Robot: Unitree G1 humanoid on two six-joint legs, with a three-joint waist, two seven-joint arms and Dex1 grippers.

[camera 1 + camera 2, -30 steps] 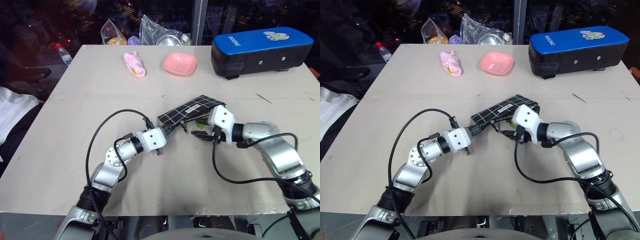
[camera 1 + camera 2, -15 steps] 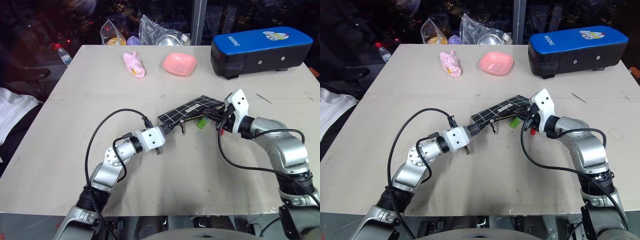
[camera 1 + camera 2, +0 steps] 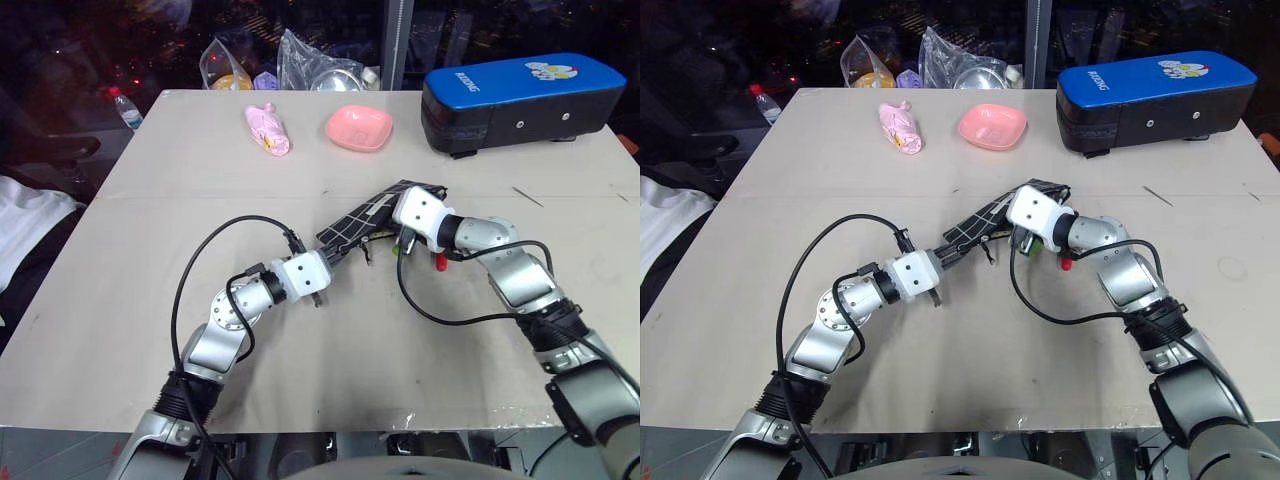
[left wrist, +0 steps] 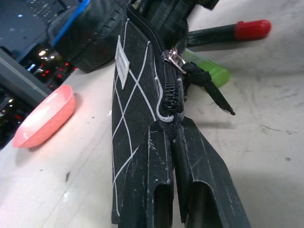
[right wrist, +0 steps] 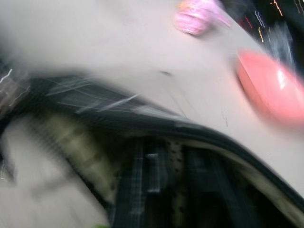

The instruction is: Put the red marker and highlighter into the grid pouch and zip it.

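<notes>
Tabletop (image 3: pixel 150 300): left tool (image 4: pixel 173 142) pinches grid pouch (image 4: pixel 137 95) corner; right tool's (image 3: pixel 398 238) opening unclear, apparently at pouch mouth.

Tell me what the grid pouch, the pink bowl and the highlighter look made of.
Grid pouch: woven black fabric, matte, with stitched-looking white lines, a sewn label and a toothed zipper. Pink bowl: probably plastic, smooth with a soft sheen, though glazed ceramic can't be ruled out. Highlighter: plastic, glossy and slightly translucent green.
</notes>
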